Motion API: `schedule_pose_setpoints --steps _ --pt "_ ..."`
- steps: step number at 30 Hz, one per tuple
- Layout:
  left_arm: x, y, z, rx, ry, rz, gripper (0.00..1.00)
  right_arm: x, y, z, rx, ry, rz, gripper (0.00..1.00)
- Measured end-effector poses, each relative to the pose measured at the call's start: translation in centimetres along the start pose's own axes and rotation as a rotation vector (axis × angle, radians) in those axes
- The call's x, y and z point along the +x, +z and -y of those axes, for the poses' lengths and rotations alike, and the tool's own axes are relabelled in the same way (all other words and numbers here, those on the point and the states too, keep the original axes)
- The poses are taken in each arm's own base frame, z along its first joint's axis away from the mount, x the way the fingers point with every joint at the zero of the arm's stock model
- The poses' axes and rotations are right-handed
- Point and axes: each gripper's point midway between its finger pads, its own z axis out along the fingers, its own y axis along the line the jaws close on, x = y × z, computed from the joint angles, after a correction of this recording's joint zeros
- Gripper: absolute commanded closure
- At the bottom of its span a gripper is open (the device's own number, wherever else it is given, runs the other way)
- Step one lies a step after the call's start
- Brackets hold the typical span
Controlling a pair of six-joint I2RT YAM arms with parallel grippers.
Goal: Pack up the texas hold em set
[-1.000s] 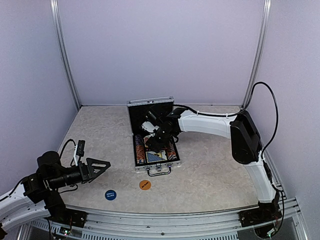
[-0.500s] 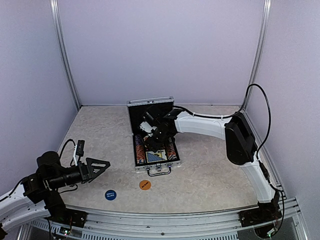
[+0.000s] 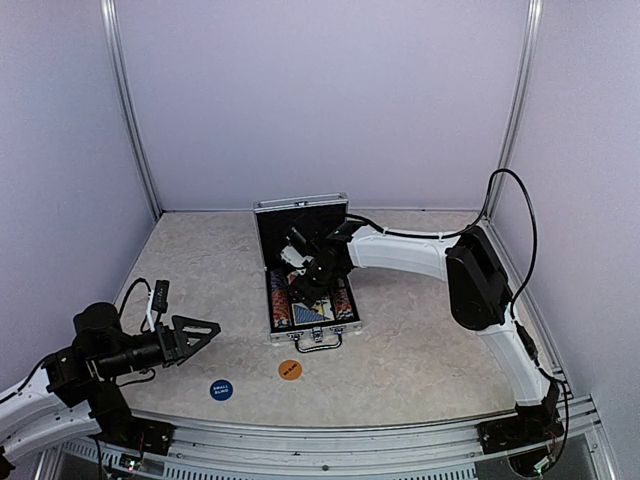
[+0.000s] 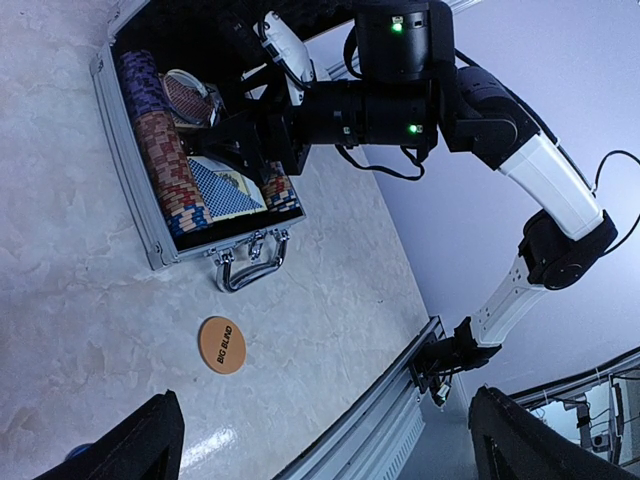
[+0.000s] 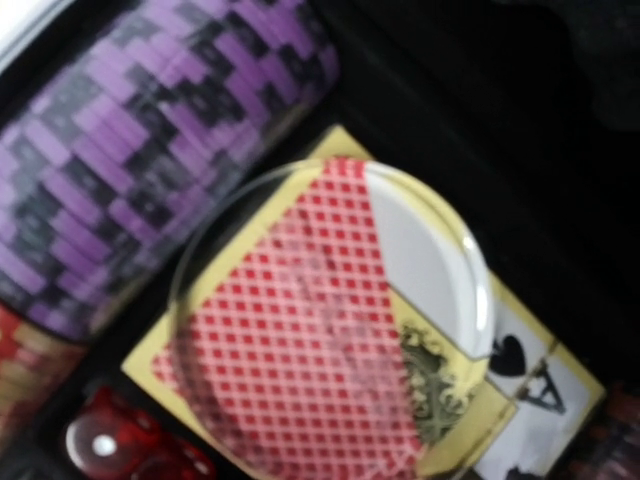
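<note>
Briefcase [image 3: 270, 235] lies open mid-table [image 3: 420, 330]. Inside, clear disc [image 5: 330, 320] rests on card deck [image 5: 520, 395] beside purple chips [image 5: 150, 170]. Right gripper [image 3: 299, 258] is above them, finger spacing indiscernible. Left gripper [image 3: 200, 333] is spread wide, well apart

Reads "BIG BLIND" in dark capitals on the orange disc [image 4: 222, 345] lying on the counter [image 4: 60, 300]. Reads "SMALL BLIND" in white, on two lines, on the blue disc [image 3: 221, 389]. Shows a letter "A" beside a black spade on the card deck [image 5: 530, 385].
</note>
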Motion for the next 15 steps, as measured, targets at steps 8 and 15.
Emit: schedule_pose_setpoints --steps 8,15 --pt "-0.01 0.0 0.01 0.0 0.0 0.0 0.01 -0.17 0.0 0.52 0.026 0.007 0.006 0.15" --pt "-0.01 0.0 0.01 0.0 0.0 0.0 0.01 -0.24 -0.11 0.57 0.028 0.008 0.008 0.14"
